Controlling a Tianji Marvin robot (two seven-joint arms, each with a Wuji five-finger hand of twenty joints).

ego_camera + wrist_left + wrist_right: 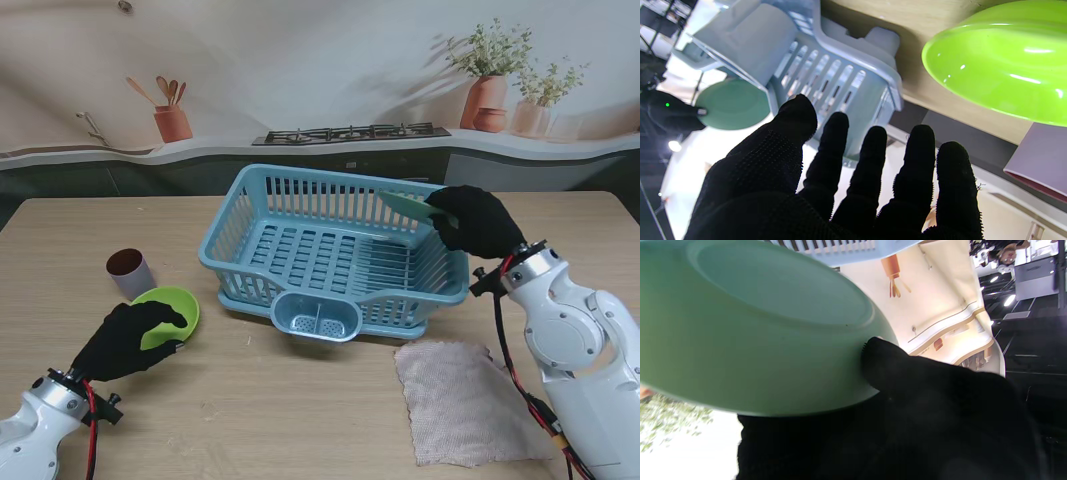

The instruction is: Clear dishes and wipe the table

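My right hand (478,220) is shut on a pale green plate (412,207), held tilted over the far right rim of the blue dish basket (330,250). In the right wrist view the thumb presses on the plate's (750,326) underside rim. A lime green bowl (172,308) sits on the table to the left of the basket. My left hand (128,340) hovers at its nearer edge. In the left wrist view its fingers (873,160) are spread and hold nothing, with the bowl (1003,63) just beyond them. A mauve cup (130,272) stands just past the bowl.
A beige cloth (465,400) lies flat on the wooden table (300,410) in front of my right arm. The basket has a small cutlery holder (316,316) on its near side. The left wrist view also shows the cup (1040,163) and basket (840,83).
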